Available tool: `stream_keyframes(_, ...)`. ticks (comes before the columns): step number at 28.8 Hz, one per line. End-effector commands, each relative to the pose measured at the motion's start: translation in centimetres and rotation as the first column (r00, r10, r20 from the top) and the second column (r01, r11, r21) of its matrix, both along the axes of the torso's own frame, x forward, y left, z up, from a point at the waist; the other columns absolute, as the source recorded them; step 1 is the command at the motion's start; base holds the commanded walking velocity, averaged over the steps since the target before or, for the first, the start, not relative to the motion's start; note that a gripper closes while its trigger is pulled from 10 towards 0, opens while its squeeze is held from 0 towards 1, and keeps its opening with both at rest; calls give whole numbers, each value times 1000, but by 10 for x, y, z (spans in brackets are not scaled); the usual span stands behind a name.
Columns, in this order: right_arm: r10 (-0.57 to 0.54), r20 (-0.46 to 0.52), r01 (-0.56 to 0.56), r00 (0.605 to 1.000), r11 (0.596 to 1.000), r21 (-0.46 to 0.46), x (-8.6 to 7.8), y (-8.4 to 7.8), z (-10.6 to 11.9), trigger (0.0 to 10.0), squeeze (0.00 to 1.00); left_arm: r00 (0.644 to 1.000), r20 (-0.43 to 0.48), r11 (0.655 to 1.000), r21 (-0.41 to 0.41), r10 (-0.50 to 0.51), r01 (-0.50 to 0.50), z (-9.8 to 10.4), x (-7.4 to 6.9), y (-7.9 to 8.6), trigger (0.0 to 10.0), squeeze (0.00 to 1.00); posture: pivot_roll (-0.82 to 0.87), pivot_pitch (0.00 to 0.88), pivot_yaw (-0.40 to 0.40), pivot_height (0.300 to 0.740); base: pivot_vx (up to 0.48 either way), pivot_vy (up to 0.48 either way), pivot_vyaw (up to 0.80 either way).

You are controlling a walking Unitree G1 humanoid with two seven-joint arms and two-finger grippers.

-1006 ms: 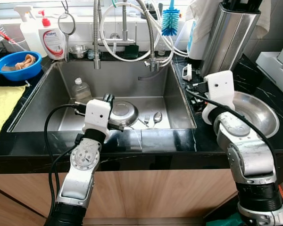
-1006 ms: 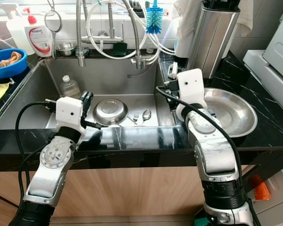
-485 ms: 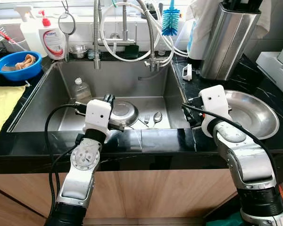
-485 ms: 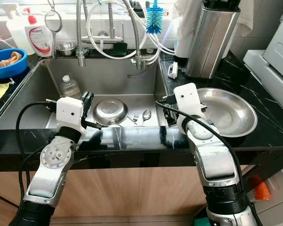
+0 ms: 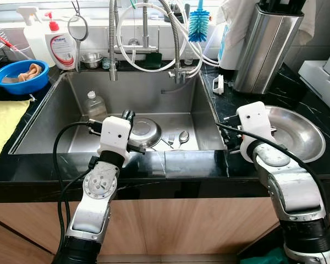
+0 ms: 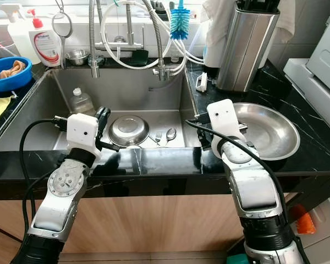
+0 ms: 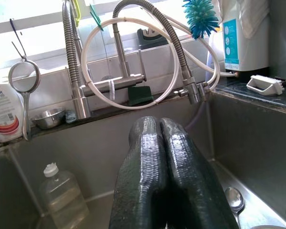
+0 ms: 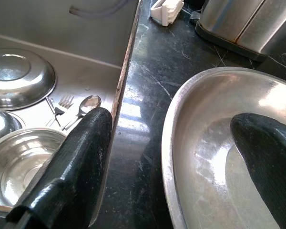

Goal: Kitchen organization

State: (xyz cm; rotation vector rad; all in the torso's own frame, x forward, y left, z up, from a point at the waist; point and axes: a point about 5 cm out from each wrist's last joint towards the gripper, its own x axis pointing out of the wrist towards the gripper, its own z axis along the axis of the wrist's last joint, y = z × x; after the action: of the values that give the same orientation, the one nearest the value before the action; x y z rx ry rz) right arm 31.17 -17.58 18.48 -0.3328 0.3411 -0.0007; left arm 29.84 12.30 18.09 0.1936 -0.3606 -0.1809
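Right hand (image 8: 181,157) spread astride round steel tray's (image 8: 205,119) rim.

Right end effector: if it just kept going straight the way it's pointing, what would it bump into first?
Probably the near rim of the big steel bowl: the open right end effector straddles it, one finger over the black counter, the other above the bowl's inside. Depth is uncertain.

one bottle (image 5: 94,104), one fork (image 5: 170,141), one spoon (image 5: 183,137)

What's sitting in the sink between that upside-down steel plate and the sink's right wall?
A fork and a spoon lie side by side between the upturned steel plate and the sink's right wall, seen in the eye views.
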Motion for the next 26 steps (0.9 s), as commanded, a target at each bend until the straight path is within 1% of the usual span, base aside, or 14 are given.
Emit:
stream_keyframes(1, -18, -25, 18, 1000, 1000, 2, -1, -3, -4, 10000, 0, 1000, -5, 1000, 7, -6, 6, 0, 0, 1, 10000, 0, -160, 0, -26, 731, 0, 0, 0)
stream_keyframes(7, -44, -54, 44, 998, 999, -14, -3, -5, -9, 10000, 0, 1000, -6, 1000, 7, -7, 7, 1, 1, 0, 10000, 0, -159, 0, -24, 731, 0, 0, 0)
stream_keyframes(10, -54, -62, 54, 997, 999, -6, -4, -6, -11, 10000, 0, 1000, -8, 1000, 8, -8, 8, 0, 0, 0, 10000, 0, -158, 0, -23, 731, 0, 0, 0)
stream_keyframes(11, -64, -70, 65, 996, 998, 13, -5, -6, -13, 10000, 0, 1000, -9, 1000, 9, -8, 8, 0, 0, 0, 10000, 0, -158, 0, -23, 731, 0, 0, 0)
stream_keyframes(15, -55, -69, 58, 996, 998, 40, -5, -4, -13, 10000, 0, 1000, -11, 1000, 11, -7, 7, 0, 0, 1, 10000, 0, -157, 0, -22, 731, 0, 0, 0)
stream_keyframes(16, -52, -69, 55, 996, 997, 45, -5, -3, -13, 6745, 0, 1000, -11, 1000, 11, -7, 7, 0, 0, 1, 10000, 0, -157, 0, -22, 731, 0, 0, 0)
stream_keyframes(17, -48, -67, 51, 997, 997, 49, -5, -2, -13, 0, 0, 1000, -11, 1000, 11, -7, 7, 0, 0, 1, 10000, 0, -155, 0, -22, 731, 0, 0, 0)
stream_keyframes(26, -47, -59, 50, 997, 997, 64, -4, 1, -12, 0, 0, 1000, -10, 1000, 14, -6, 6, 0, 0, 2, 10000, 0, -152, 0, -21, 731, 0, 0, 0)
